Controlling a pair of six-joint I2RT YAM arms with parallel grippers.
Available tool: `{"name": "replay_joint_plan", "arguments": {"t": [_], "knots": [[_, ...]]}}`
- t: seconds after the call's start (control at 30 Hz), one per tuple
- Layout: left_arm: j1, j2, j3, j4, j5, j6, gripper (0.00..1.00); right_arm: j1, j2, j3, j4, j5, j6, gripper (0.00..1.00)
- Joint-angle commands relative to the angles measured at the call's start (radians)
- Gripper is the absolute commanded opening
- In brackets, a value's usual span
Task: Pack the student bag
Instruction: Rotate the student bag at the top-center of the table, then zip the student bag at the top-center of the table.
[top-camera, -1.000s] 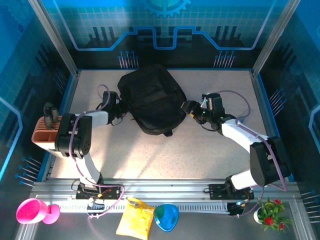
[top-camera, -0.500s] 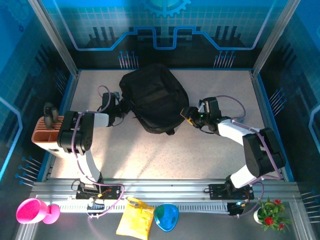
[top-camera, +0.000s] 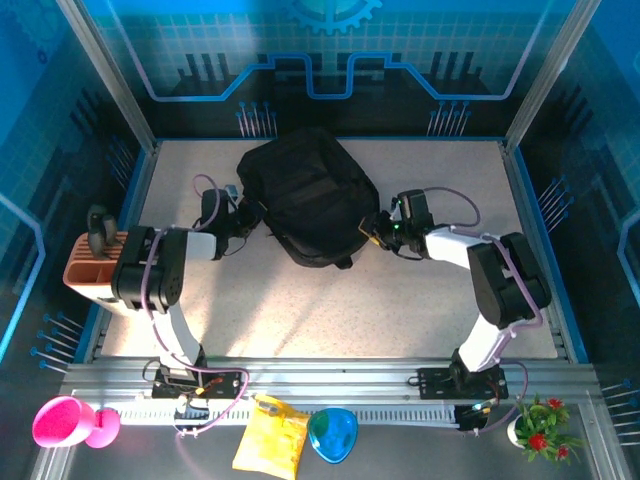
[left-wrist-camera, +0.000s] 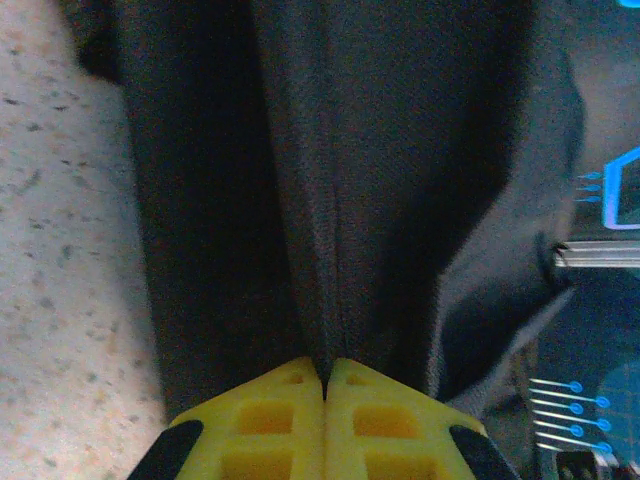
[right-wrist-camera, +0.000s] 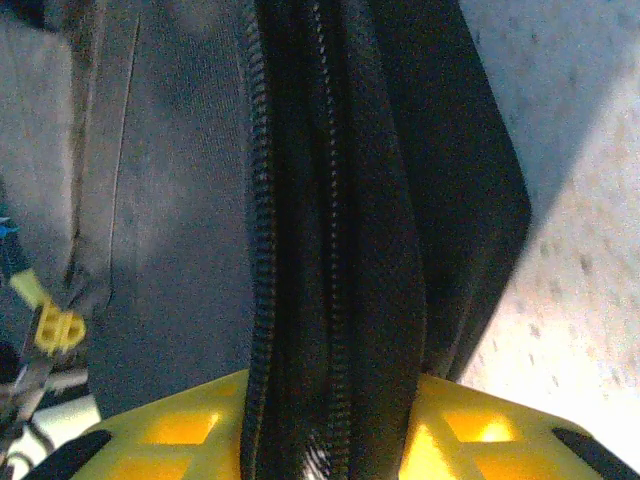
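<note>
- Nearest, off the table (top-camera: 330, 300) by the front rail: a yellow pouch (top-camera: 270, 436) and a pink cup (top-camera: 62, 420). An orange holder (top-camera: 90, 272) sits at the table's left edge. Cannot tell whether any of these is meant for packing.
- Left gripper (top-camera: 242, 216) is at the bag's left flank. In the wrist view its yellow fingers (left-wrist-camera: 265, 425) are clenched together on a thin fold of black fabric.
- Right gripper (top-camera: 372, 229) is at the bag's right flank. Its fingers (right-wrist-camera: 175, 430) straddle a ridge carrying the zipper (right-wrist-camera: 262, 200), and fabric fills the gap. The fingers are part open; whether this is a grasp is unclear, firmness unknown.
- The student bag (top-camera: 305, 190) lies slumped on the far half of the table, about centred and close to the far edge.
- Step, as judged: an early one, taking hold of both sides to open or spread the bag's mouth. Nothing looks packed yet.
- Next move, as judged: make sure of the right grip, then draw the two grips apart slowly and evenly. The left pinch is thin, so fabric could slip out.
- Hidden or unclear: the bag's interior, the zip slider, and whether the zipper teeth are joined or parted. The straps are not distinguishable against the black fabric.
</note>
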Motion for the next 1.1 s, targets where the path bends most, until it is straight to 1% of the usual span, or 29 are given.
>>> {"name": "replay_joint_plan", "arguments": {"t": [0.0,0.13,0.2,0.27,0.37,0.47,0.53,0.6,0.73,0.87,0.97,1.07], "knots": [[-0.019,-0.111,-0.013,0.002,0.061,-0.011,0.00,-0.042,0.066,0.123,-0.021,-0.014,-0.090,0.37],[-0.070,-0.196,-0.009,-0.101,0.031,0.029,0.00,-0.081,0.175,0.291,-0.072,-0.028,-0.182,0.37],[-0.102,-0.234,0.000,-0.162,0.016,0.049,0.00,-0.103,0.226,0.378,-0.109,-0.054,-0.212,0.37],[-0.130,-0.253,0.013,-0.210,0.001,0.072,0.00,-0.120,0.235,0.417,-0.133,-0.059,-0.238,0.39],[-0.154,-0.270,0.032,-0.266,-0.022,0.094,0.00,-0.142,0.172,0.395,-0.168,-0.026,-0.282,0.48],[-0.159,-0.290,0.040,-0.284,-0.026,0.096,0.00,-0.155,0.068,0.348,-0.248,0.061,-0.333,0.61],[-0.161,-0.306,0.047,-0.297,-0.028,0.098,0.00,-0.156,0.001,0.329,-0.323,0.122,-0.358,0.64],[-0.167,-0.317,0.058,-0.316,-0.031,0.102,0.00,-0.145,-0.066,0.310,-0.401,0.170,-0.374,0.65],[-0.181,-0.314,0.089,-0.382,-0.029,0.105,0.00,-0.060,-0.194,0.271,-0.516,0.255,-0.377,0.65],[-0.196,-0.320,0.097,-0.427,-0.039,0.108,0.00,0.094,-0.269,0.255,-0.595,0.346,-0.314,0.64],[-0.199,-0.321,0.112,-0.466,-0.034,0.122,0.00,0.225,-0.268,0.256,-0.607,0.409,-0.227,0.63],[-0.198,-0.321,0.138,-0.518,-0.024,0.138,0.00,0.341,-0.217,0.304,-0.629,0.453,-0.134,0.62]]}}
